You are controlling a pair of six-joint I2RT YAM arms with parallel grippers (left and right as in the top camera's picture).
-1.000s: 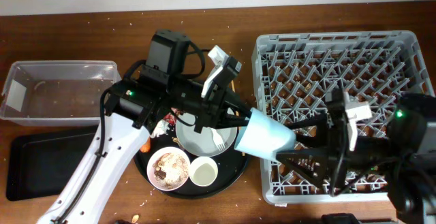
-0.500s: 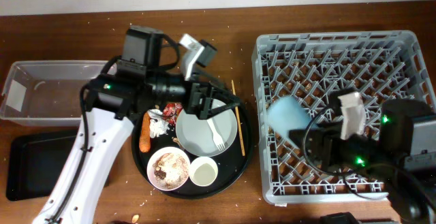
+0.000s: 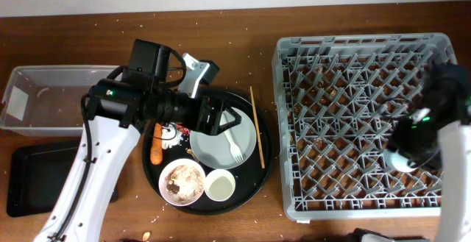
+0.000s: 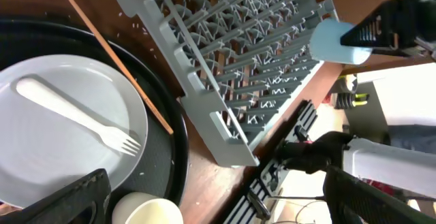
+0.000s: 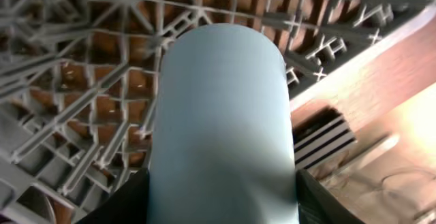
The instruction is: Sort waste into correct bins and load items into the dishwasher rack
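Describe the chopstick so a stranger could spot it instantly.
Left of the big grey rack sits a round black tray. Along the tray edge nearest the rack, beside the plate, lies the chopstick: the only thin, straight wooden stick there.

The small blue cup is a pale, powdery blue, held between the black fingers of the right gripper. Beneath that gripper the dishwasher rack is plain grey, a lattice of diamonds and crosses. The reddish-brown table shows through it, flecked with pale crumbs. Just ahead of the black left gripper lie a grey-white plate, a white fork and a tan chopstick, on a glossy round black tray. Behind that gripper is an orange stick. The white bowl is mottled brown inside.
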